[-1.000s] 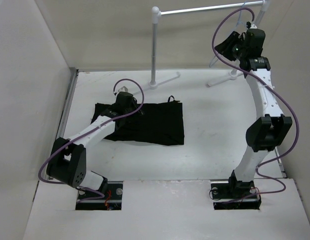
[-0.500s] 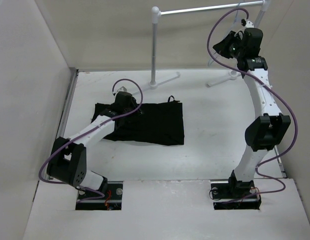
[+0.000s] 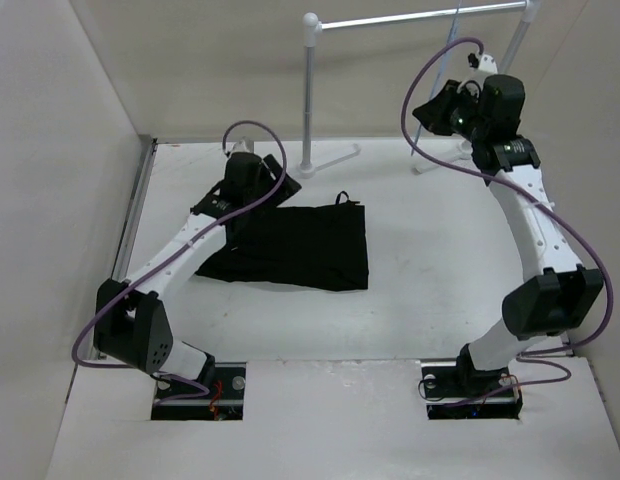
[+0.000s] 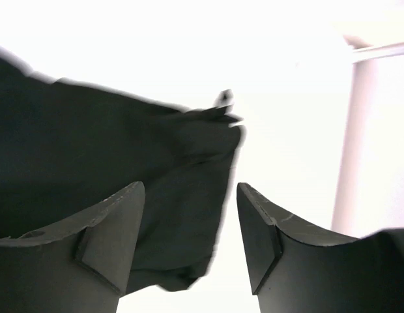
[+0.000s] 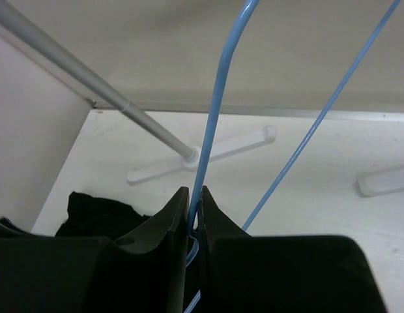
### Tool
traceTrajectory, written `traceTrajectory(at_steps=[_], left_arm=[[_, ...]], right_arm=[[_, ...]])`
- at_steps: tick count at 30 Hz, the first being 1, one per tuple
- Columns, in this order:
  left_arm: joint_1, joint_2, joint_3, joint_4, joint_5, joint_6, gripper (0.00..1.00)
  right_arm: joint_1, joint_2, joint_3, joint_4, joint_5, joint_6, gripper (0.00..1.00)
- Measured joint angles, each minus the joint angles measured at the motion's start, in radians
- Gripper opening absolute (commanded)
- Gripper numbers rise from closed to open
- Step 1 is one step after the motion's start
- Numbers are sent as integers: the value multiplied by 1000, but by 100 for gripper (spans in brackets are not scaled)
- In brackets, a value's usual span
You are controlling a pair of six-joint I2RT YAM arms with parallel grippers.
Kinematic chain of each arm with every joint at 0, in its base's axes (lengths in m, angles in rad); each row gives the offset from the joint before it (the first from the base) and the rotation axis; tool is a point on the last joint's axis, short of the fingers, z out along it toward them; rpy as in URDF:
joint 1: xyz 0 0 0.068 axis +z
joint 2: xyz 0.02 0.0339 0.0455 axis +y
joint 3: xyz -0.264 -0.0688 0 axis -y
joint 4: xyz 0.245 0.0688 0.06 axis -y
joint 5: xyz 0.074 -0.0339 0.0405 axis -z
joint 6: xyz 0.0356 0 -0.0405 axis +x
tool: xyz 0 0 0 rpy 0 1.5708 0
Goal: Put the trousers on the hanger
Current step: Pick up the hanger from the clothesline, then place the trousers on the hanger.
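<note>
The trousers point(image 3: 300, 245) are laid flat on the table point(image 3: 440, 260), long axis left to right, partly beneath the left gripper point(image 4: 189, 195), whose fingers are held apart. The hanger point(image 5: 215, 111) is pinched in the right gripper point(image 5: 192, 199), its wires rising upward.

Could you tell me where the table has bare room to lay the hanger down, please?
Widest bare patch: table between the trousers and the right arm. A second strip runs between the trousers and the arm bases. Crowded: the far edge, with the rail stand's feet, and the trousers' left end under the left arm.
</note>
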Motion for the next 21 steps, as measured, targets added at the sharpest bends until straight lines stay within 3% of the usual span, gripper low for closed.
traceTrajectory(at_steps=[6, 13, 21], left_arm=[[-69, 27, 230, -11, 19, 30, 57], [-214, 172, 529, -39, 27, 93, 56], [-360, 384, 713, -136, 16, 146, 49]], right_arm=[[51, -131, -251, 6, 0, -3, 9], [177, -312, -530, 26, 15, 36, 9], [287, -456, -736, 24, 48, 91, 9]])
